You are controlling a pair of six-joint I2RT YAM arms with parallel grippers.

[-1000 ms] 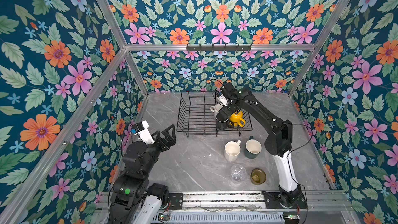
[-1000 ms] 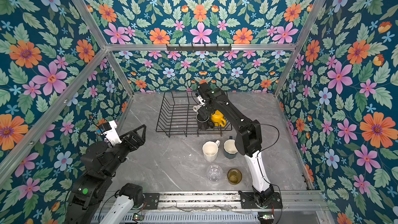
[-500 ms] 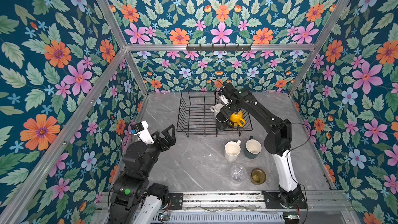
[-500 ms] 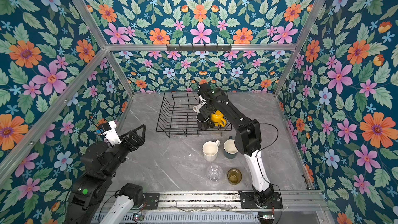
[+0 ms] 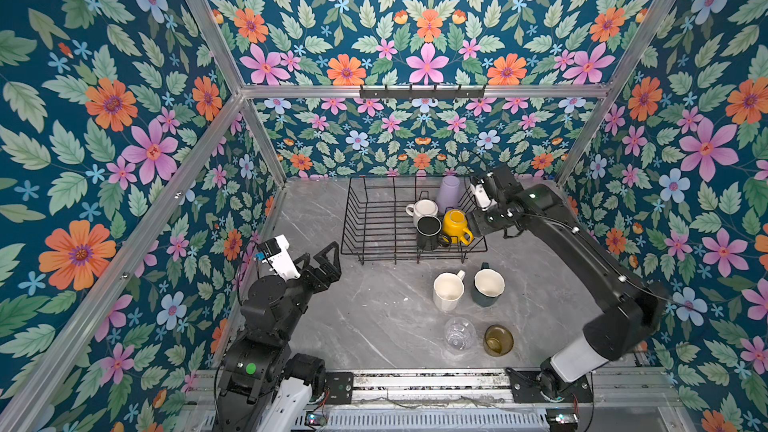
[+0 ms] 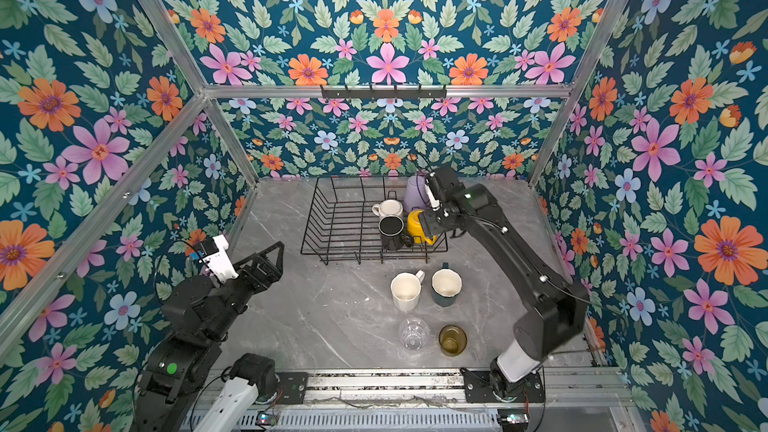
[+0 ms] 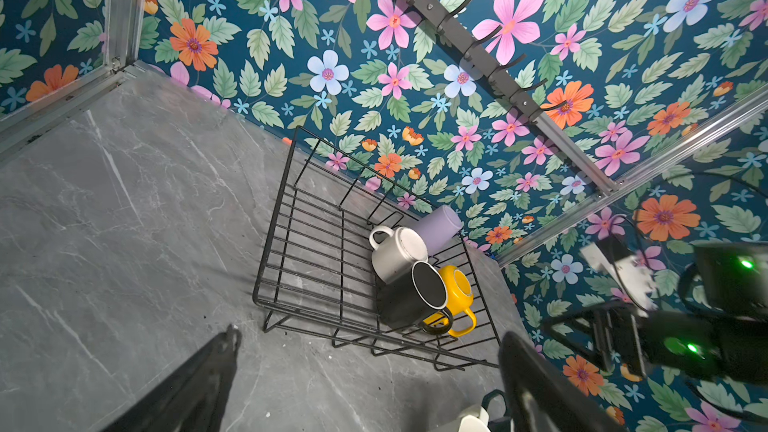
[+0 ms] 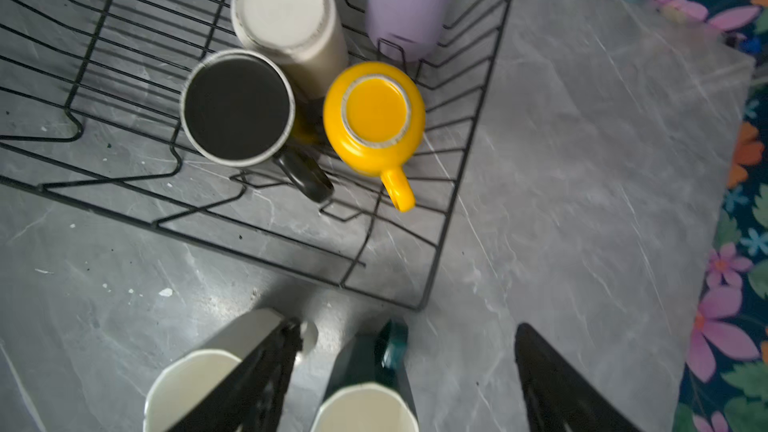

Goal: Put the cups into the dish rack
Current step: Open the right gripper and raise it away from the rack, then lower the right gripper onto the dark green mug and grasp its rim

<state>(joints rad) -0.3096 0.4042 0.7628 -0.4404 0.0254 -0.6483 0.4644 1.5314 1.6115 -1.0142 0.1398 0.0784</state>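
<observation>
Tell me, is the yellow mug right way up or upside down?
Upside down: the yellow mug's closed base faces up in the right wrist view, mouth down in the dish rack.

No writing, label, brand or number can be read in any view; the cups (image 5: 455,222), the dish rack (image 5: 395,251) and the worktop (image 5: 374,317) carry no legible marks
</observation>
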